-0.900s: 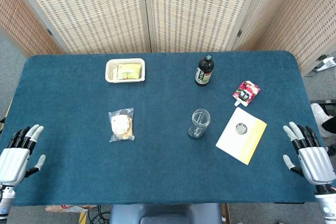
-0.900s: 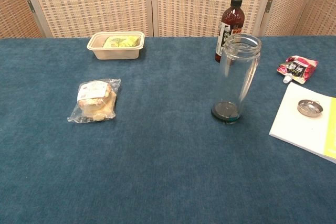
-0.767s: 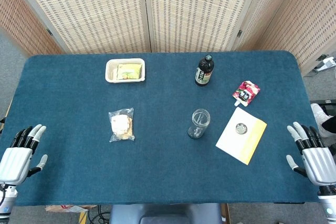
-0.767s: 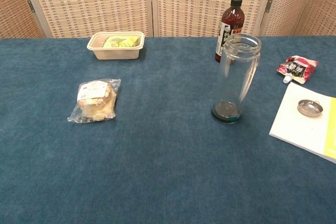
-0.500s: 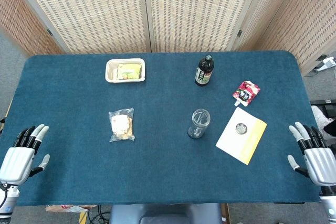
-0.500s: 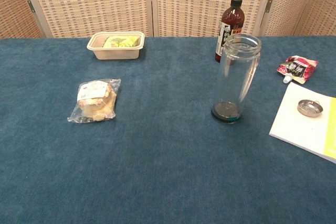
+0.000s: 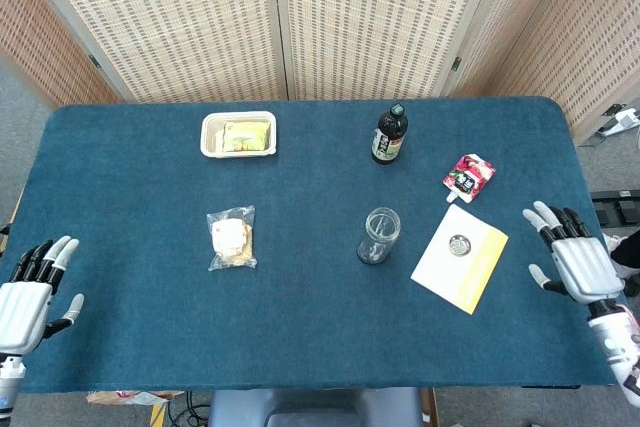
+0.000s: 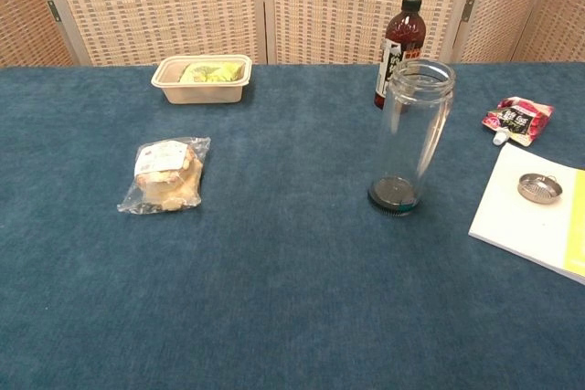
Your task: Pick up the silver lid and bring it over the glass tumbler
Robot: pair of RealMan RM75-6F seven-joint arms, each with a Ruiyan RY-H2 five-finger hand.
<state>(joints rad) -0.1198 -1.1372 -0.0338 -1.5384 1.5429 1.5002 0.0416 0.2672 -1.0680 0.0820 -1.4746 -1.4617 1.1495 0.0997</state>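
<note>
Silver lid (image 7: 460, 243) lies on the white and yellow booklet (image 7: 459, 257), at about three o'clock from your glass tumbler (image 7: 379, 235), which stands upright near mid-table. Your right hand (image 7: 568, 261) hovers at three o'clock from the booklet, fingers spread, holding nothing. Your left hand (image 7: 27, 297) sits at the table's (image 7: 310, 327) eight o'clock corner, fingers apart and empty.

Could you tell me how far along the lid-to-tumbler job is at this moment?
Nothing is done yet: the silver lid lies on the white and yellow booklet, apart from the open glass tumbler. In hand: the right hand, empty with fingers spread, hovers near the table's right edge beside the booklet. The left hand is idle. Left to do: grasp the lid, lift it and carry it over the tumbler.
</note>
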